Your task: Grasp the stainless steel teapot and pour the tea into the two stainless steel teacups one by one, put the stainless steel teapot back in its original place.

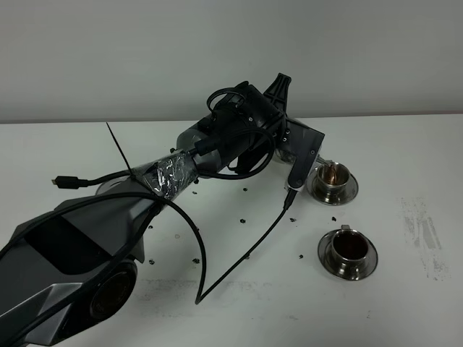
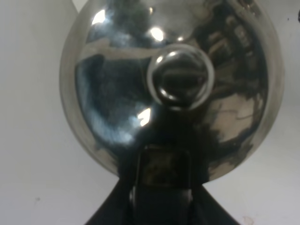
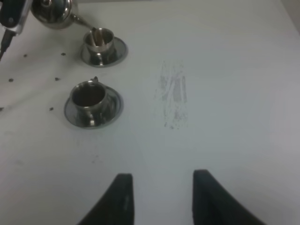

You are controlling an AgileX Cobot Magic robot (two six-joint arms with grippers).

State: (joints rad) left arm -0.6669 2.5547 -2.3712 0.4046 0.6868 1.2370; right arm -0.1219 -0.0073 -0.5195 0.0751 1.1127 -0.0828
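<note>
The stainless steel teapot (image 2: 117, 93) fills the left wrist view from above, its lid knob (image 2: 180, 79) in the middle. My left gripper (image 2: 161, 173) is shut on its loop handle. In the exterior view my left arm (image 1: 217, 152) reaches across the table and hides most of the pot. The right wrist view shows the teapot (image 3: 51, 11) tilted, spout over the far teacup (image 3: 98, 40), with a thin stream of tea (image 3: 95, 36) entering it. The near teacup (image 1: 347, 249) on its saucer holds reddish-brown tea. My right gripper (image 3: 161, 187) hovers over bare table, fingers apart and empty.
Black specks (image 1: 242, 219) lie scattered on the white table left of the cups. A grey scuff mark (image 1: 419, 231) lies right of the cups. A loose black cable (image 1: 239, 260) hangs from my left arm down toward the table front.
</note>
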